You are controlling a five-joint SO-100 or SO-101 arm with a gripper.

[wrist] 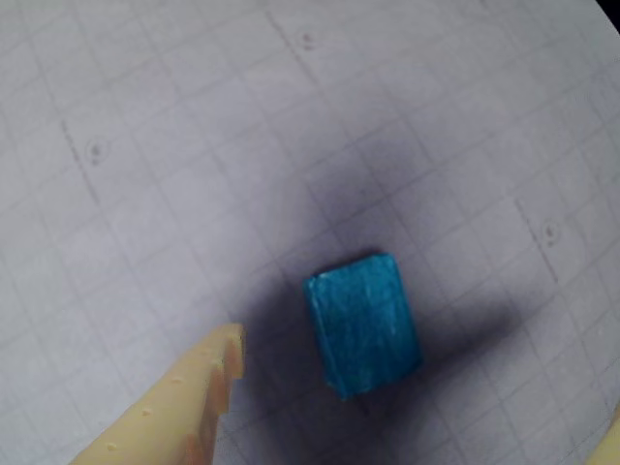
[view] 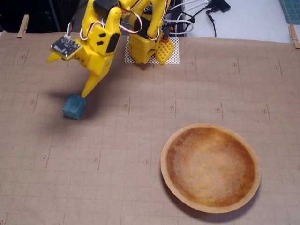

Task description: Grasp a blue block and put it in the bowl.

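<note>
The blue block point(wrist: 363, 325) is a small teal cube lying on the gridded paper. In the fixed view the block point(view: 74, 106) sits at the left of the table. My yellow gripper point(wrist: 423, 387) is open just above it. One finger point(wrist: 208, 392) shows left of the block, and the other only peeks in at the bottom right corner. In the fixed view the gripper point(view: 85, 93) points down, its tip right above the block's far right corner. The wooden bowl point(view: 162, 161) stands empty at the lower right, far from the block.
The arm's base point(view: 145, 44) stands on a white mesh pad at the back centre. Cables point(view: 201, 11) lie behind it. Clothespins point(view: 22, 26) clip the brown grid paper at its back corners.
</note>
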